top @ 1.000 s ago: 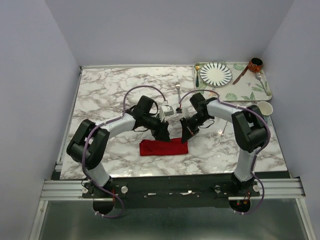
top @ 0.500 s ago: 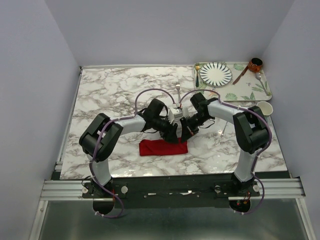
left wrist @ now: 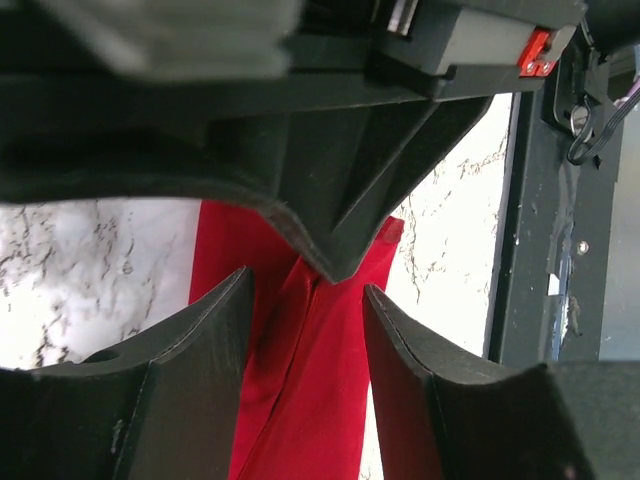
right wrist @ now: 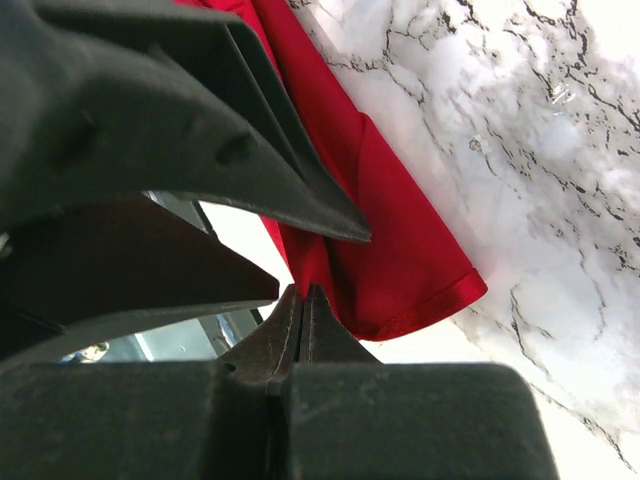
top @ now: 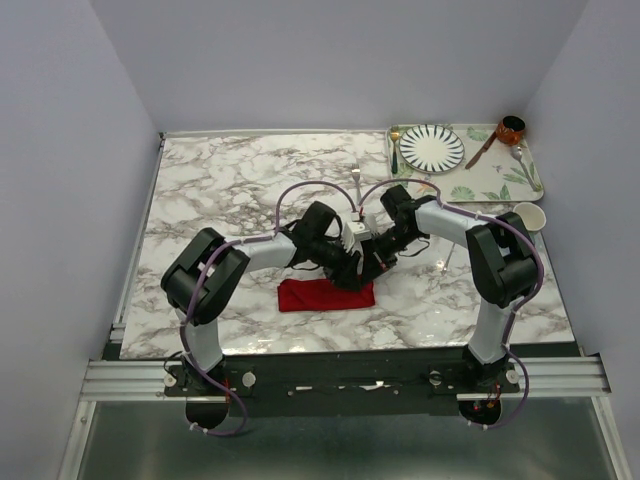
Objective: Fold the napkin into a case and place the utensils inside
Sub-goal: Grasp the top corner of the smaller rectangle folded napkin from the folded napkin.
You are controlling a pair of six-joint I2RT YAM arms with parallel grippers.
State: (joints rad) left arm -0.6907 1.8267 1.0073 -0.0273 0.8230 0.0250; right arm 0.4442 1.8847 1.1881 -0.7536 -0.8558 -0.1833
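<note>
Top view: the deep-red fabric napkin [top: 310, 296], folded into a narrow long strip, lies flat on the white marble-patterned table [top: 220, 190] near its front edge. Both tools crowd over the strip's right end: the left gripper [top: 350, 272] just beside the right gripper [top: 373, 262]. From here we cannot read how far either is open. A slim silver four-tined fork [top: 355, 178] lies on the table well behind them, apart from the cloth.

Left wrist view supplies what the top view lacks. Its own two fingers [left wrist: 200, 345] stand spread, red cloth showing in the gap and nothing clamped. The right tool's dark tip comes down between them onto a raised crease of the napkin.

Right wrist view: its fingers [right wrist: 285, 325] are pressed together, the tips meeting at a fold of the cloth near the strip's hemmed corner; the fold looks nipped between them.

Against the frame one second back: the left arm has swung rightward, and its tool has gone from left of the strip's middle to the right end. The right tool has barely shifted; the napkin lies where it lay.
</note>
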